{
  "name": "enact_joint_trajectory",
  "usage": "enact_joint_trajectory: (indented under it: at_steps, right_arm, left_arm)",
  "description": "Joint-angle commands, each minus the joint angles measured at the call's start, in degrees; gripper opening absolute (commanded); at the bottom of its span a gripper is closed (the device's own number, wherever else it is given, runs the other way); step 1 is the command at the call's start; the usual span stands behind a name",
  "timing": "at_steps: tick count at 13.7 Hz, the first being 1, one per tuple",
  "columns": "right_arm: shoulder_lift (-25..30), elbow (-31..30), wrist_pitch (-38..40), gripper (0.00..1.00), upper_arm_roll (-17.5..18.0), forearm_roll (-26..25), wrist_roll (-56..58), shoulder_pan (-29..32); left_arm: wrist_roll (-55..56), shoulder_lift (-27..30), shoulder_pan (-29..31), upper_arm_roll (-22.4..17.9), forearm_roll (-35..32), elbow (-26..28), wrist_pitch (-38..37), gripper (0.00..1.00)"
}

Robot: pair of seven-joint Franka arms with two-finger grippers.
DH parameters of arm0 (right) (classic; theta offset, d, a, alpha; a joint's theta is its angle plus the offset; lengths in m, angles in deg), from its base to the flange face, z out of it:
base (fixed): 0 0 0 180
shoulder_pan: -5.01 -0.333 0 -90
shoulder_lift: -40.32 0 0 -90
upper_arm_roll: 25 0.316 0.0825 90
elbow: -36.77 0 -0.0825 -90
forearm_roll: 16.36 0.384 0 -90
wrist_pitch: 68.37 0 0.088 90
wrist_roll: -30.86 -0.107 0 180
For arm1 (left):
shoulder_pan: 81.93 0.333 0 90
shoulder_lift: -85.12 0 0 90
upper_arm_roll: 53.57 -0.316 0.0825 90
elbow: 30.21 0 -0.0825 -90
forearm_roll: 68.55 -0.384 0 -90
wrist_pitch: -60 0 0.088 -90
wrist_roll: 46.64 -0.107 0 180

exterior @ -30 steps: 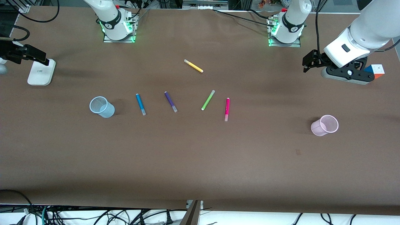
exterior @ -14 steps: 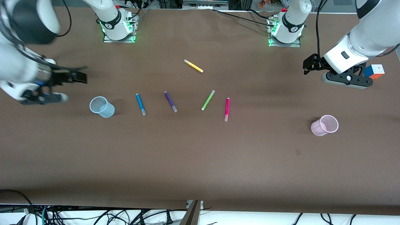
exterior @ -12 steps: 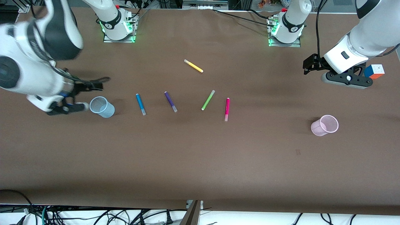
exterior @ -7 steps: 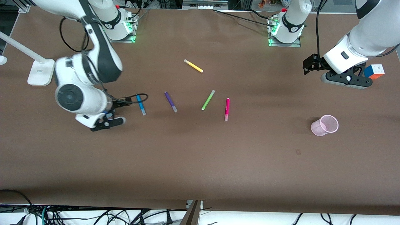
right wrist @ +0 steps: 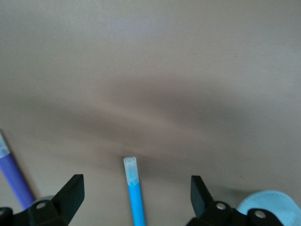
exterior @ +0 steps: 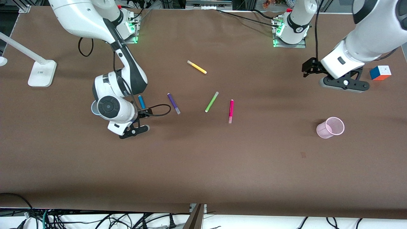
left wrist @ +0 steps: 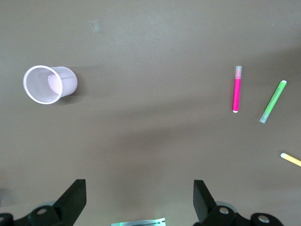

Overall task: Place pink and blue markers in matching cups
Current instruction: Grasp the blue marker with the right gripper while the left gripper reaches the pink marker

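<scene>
The blue marker (exterior: 141, 101) lies on the brown table, partly under my right arm. My right gripper (exterior: 134, 130) hangs over its capped end. In the right wrist view the blue marker (right wrist: 134, 193) lies between the spread jaws of my right gripper (right wrist: 135, 186), untouched. The pale blue cup (exterior: 93, 108) is mostly hidden by my right arm; its base shows in the right wrist view (right wrist: 270, 207). The pink marker (exterior: 231, 110) lies mid-table, the pale pink cup (exterior: 330, 127) toward the left arm's end. My left gripper (exterior: 345, 85) hangs open and empty; its view shows the pink cup (left wrist: 47, 84) and pink marker (left wrist: 237, 89).
A dark purple pen (exterior: 173, 103), a lime green pen (exterior: 211, 101) and a yellow pen (exterior: 197, 67) lie around the markers. A colour cube (exterior: 380, 72) sits beside my left gripper. A white lamp base (exterior: 41, 73) stands at the right arm's end.
My right arm has swung in from its end of the table, passed over the blue cup and now hangs over the blue marker. My left gripper has shifted slightly toward the middle.
</scene>
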Motion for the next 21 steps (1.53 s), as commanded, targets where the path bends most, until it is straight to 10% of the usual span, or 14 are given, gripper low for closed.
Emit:
enact_joint_trajectory:
  at_steps: [1, 10, 18, 21]
  right_arm:
    - [0.4, -3.6, -3.2, 1.00, -0.4, 0.6, 0.4, -1.5]
    - [0.2, -10.7, -9.4, 1.00, -0.4, 0.6, 0.5, -2.2]
    - [0.1, -10.7, -10.6, 0.00, -0.4, 0.6, 0.5, -2.1]
    - [1.9, -9.8, -10.0, 0.00, -0.4, 0.5, 1.4, -2.1]
  left_arm:
    - [3.4, -2.8, -0.5, 2.4, 1.1, 0.3, 3.6, 1.00]
    - [19.1, -21.1, -4.4, 9.6, 1.1, 0.3, 22.4, 1.00]
    - [25.3, -34.1, -10.5, 9.3, 0.1, 0.3, 37.5, 1.00]
    - [25.4, -36.3, -10.7, 9.4, -4.0, 0.3, 38.4, 1.00]
